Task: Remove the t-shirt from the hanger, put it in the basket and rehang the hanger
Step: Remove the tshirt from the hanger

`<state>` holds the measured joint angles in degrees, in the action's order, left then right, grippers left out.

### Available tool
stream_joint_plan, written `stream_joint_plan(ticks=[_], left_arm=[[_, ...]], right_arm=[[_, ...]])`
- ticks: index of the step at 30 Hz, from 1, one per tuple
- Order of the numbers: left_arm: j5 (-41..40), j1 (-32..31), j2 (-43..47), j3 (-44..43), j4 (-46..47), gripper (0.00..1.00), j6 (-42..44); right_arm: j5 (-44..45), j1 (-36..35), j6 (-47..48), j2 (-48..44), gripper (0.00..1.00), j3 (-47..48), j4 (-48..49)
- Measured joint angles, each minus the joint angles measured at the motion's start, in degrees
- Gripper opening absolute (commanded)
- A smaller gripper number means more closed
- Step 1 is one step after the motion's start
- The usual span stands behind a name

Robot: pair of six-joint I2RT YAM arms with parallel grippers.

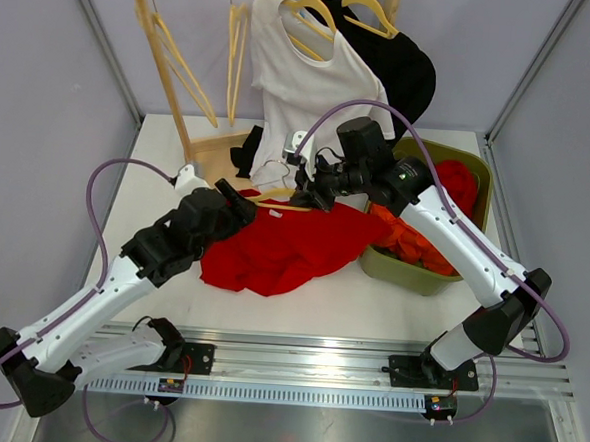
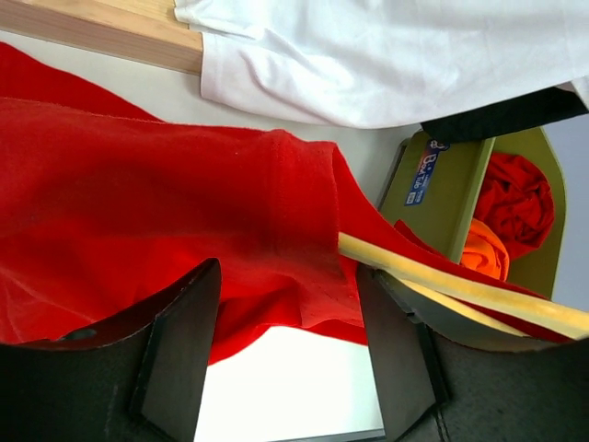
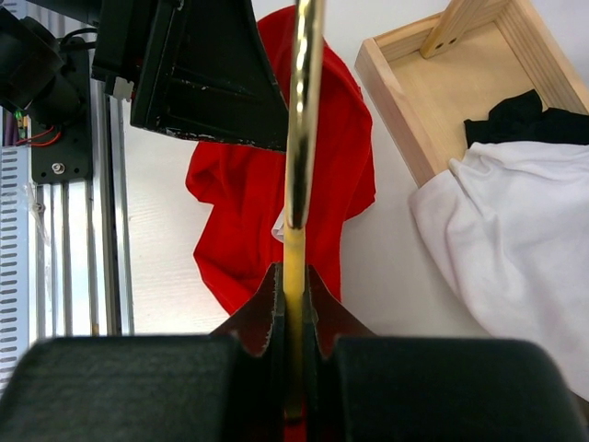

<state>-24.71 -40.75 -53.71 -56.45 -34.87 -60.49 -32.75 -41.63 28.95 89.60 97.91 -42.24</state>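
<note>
A red t-shirt (image 1: 273,250) hangs above the white table, with a pale wooden hanger (image 1: 274,194) at its upper edge. My right gripper (image 1: 312,194) is shut on the hanger's bar (image 3: 302,138), which runs straight out from between its jaws (image 3: 293,285). My left gripper (image 1: 238,200) hovers high over the table, at the shirt's upper left. In the left wrist view its fingers (image 2: 287,304) stand open astride a fold of the red t-shirt (image 2: 166,184). The hanger (image 2: 460,287) passes just beyond the right finger, partly tucked under red cloth.
A green bin (image 1: 478,172) holding red and orange clothes sits at the right. Behind stands a wooden rack (image 1: 156,42) with a white t-shirt (image 1: 304,81), a black garment (image 1: 400,62) and bare hangers. The rack's base tray (image 3: 460,101) lies close to the red shirt.
</note>
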Motion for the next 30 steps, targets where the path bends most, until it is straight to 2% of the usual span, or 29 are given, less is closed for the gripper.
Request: stream_joint_plan(ticks=[3,4,6,7,11,17,24,30], left_arm=[[-0.1,0.2,0.0,1.3,1.7,0.54,-0.3],[-0.2,0.4,0.0,1.9,2.3,0.45,-0.3],[-0.4,0.5,-0.1,2.8,2.7,0.40,-0.6],[-0.6,0.6,-0.2,2.9,2.9,0.33,-0.6],[-1.1,0.7,-0.4,3.0,3.9,0.15,-0.1],[-3.3,0.7,0.3,3.0,3.8,0.00,2.9],[-8.6,1.9,7.7,4.5,2.9,0.00,9.6],[-8.2,8.5,11.8,7.1,1.9,0.00,13.7]], right_arm=[[-0.3,0.0,-0.6,0.0,0.00,0.0,0.0],[-0.4,0.0,-0.8,0.0,0.00,0.0,0.0],[-1.1,0.0,-1.2,0.0,0.00,0.0,0.0],[-1.2,0.0,-1.3,0.0,0.00,0.0,0.0],[-1.4,0.0,-1.4,0.0,0.00,0.0,0.2],[-0.6,0.0,-0.7,0.0,0.00,0.0,0.4],[3.9,-0.2,7.3,0.0,0.00,0.0,-3.3],[0.9,1.0,11.9,-0.7,0.00,-2.8,-3.5]])
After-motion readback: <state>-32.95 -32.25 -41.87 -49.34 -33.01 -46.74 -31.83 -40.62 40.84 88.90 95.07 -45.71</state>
